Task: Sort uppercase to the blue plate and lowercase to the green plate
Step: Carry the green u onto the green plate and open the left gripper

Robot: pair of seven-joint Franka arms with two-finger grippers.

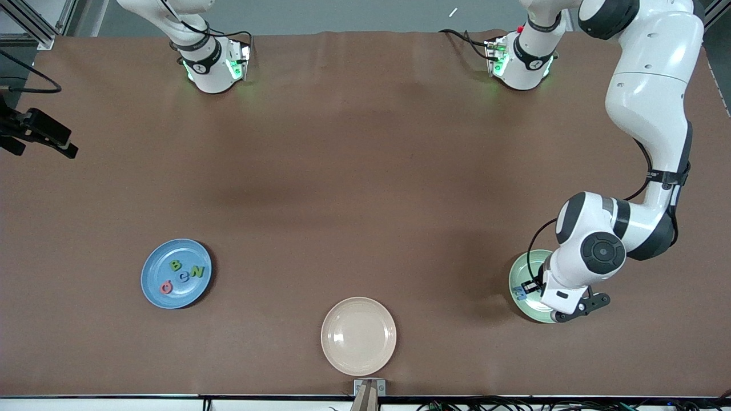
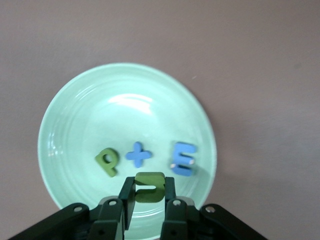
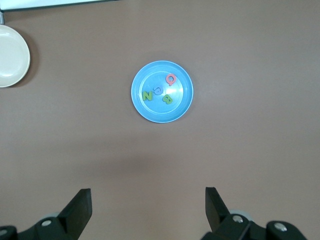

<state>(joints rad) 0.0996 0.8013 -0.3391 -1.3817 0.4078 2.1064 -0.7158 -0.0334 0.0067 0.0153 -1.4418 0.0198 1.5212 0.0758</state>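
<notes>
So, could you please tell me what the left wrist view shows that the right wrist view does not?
Only the left wrist view shows the green plate holding the green p, blue x and blue three-pronged piece, with the left gripper shut on the green u.

Only the right wrist view shows the blue plate, its four letters, the cream plate and the open right gripper.

Both show the brown table.

green plate (image 2: pixel 75 110): glossy, smooth, under the fingers | green u (image 2: pixel 149 187) between fingers: matt | worktop (image 1: pixel 365 171): matt brown cloth
</notes>
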